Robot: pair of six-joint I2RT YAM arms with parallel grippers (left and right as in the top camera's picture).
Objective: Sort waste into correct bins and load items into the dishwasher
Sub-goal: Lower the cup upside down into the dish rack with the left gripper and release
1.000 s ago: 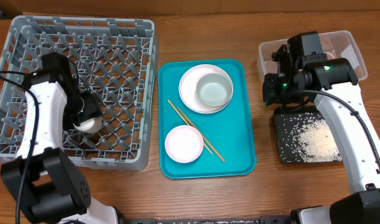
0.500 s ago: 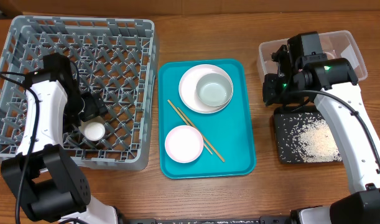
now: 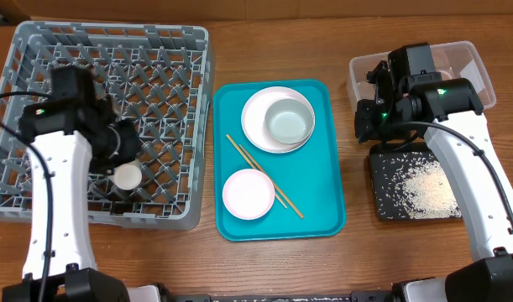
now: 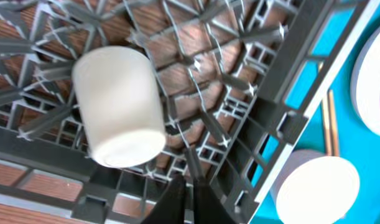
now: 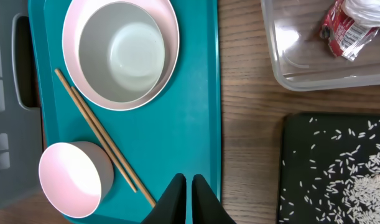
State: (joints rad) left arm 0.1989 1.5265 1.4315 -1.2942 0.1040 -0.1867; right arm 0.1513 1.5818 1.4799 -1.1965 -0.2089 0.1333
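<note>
The small white cup (image 3: 128, 176) (image 4: 118, 104) sits on the lattice floor of the grey dishwasher rack (image 3: 168, 50) (image 4: 239, 93), free of any grip. My left gripper (image 3: 128, 149) (image 4: 190, 186) hovers just beside it, shut and empty. On the teal tray, a grey bowl (image 3: 290, 122) (image 5: 121, 53) rests in the white plate (image 3: 254, 113) (image 5: 168, 78). A pink bowl (image 3: 248, 194) (image 5: 70, 180) and two chopsticks (image 3: 266, 178) (image 5: 102, 137) lie nearer the front. My right gripper (image 3: 363, 124) (image 5: 190, 183) is shut and empty over the tray's right edge.
The teal tray (image 3: 323, 168) (image 5: 190, 112) lies between rack and bins. The clear tub (image 3: 470, 67) (image 5: 301, 71) holds the red-and-white wrapper (image 5: 350, 23). The black tray (image 3: 390, 201) (image 5: 301, 186) in front of it holds scattered rice (image 3: 428, 189) (image 5: 364, 186).
My left gripper let go of the cup, which now rests in the rack. It then drew up and away and shut. The right arm has not moved.
</note>
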